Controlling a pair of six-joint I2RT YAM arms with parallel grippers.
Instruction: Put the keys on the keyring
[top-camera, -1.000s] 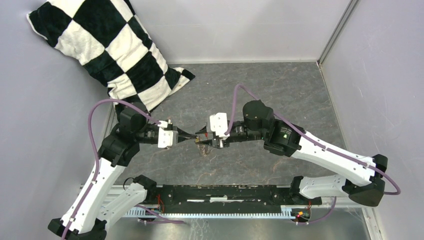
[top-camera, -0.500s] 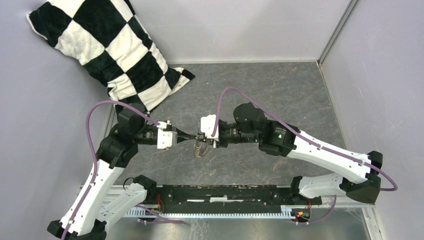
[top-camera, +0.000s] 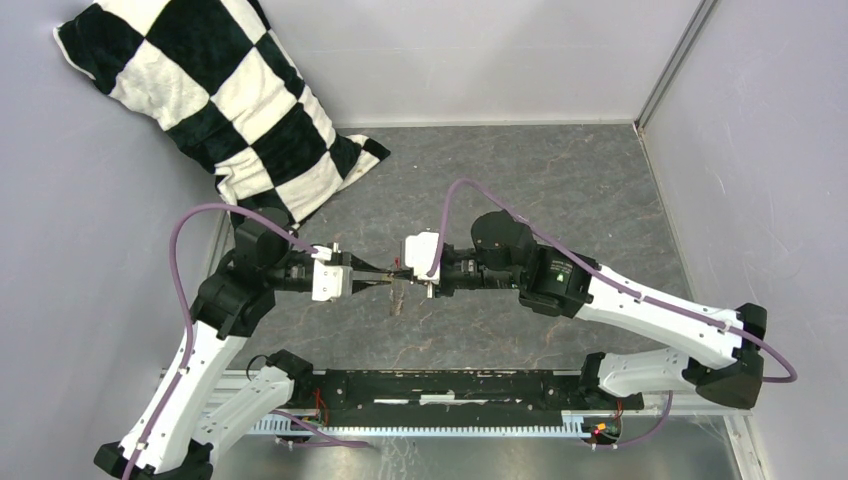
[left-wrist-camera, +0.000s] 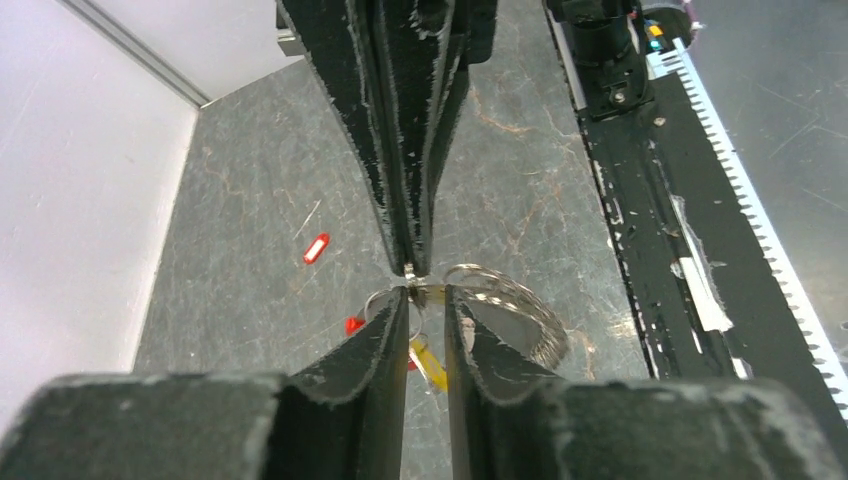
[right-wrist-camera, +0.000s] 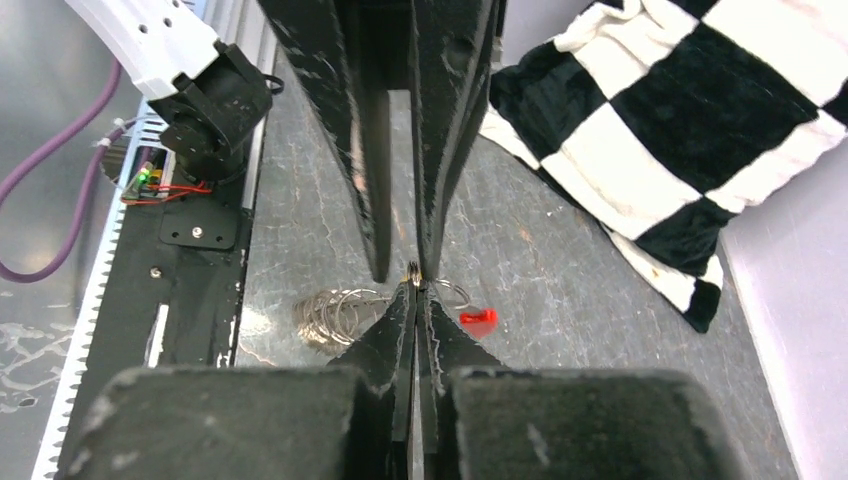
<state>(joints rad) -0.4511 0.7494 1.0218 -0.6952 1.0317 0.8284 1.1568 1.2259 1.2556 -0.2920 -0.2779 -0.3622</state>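
Note:
The keyring (left-wrist-camera: 512, 305), a grey coil of wire, hangs in mid-air between my two grippers; it also shows in the right wrist view (right-wrist-camera: 335, 312) and the top view (top-camera: 398, 291). My left gripper (left-wrist-camera: 427, 293) has let go of it, jaws narrowly apart. My right gripper (right-wrist-camera: 415, 287) faces it tip to tip, shut on a thin wire of the same bunch. A yellow key (left-wrist-camera: 431, 366) dangles below the left fingers. A red piece (right-wrist-camera: 479, 320) hangs on a small loop beside them. A red key with a white mark (left-wrist-camera: 316, 248) lies loose on the floor.
A black-and-white checked cushion (top-camera: 215, 100) leans in the far left corner. Grey walls close three sides of the marbled floor (top-camera: 560, 180). A black toothed rail (top-camera: 470, 385) runs along the near edge between the arm bases.
My right gripper has moved left and closed against the left gripper's tips. The hanging bunch has shifted slightly left with it. The left arm has barely moved.

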